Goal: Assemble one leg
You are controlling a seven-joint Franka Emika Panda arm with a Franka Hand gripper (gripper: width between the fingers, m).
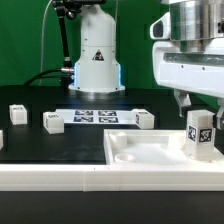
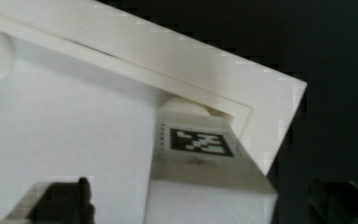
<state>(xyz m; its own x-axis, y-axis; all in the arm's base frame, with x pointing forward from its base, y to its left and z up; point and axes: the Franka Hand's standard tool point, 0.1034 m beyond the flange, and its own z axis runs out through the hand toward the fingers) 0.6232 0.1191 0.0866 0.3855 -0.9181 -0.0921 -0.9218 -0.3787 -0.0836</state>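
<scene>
The leg (image 1: 200, 134) is a small white post with a black-and-white tag. It stands upright at the near corner of the wide white panel (image 1: 140, 152), on the exterior view's right. In the wrist view the leg (image 2: 204, 150) sits at the corner of the panel (image 2: 69, 110). My gripper (image 1: 197, 108) hangs right above the leg. In the wrist view the gripper (image 2: 202, 200) is open. Its dark fingers (image 2: 60, 200) stand on either side of the leg with a gap on each side. The leg's base sits in a socket.
Loose legs lie on the black table behind the panel, one (image 1: 52, 121) on the exterior view's left, one (image 1: 143, 119) in the middle and one (image 1: 16, 113) at the far left. The marker board (image 1: 95, 116) lies in front of the robot base (image 1: 96, 60).
</scene>
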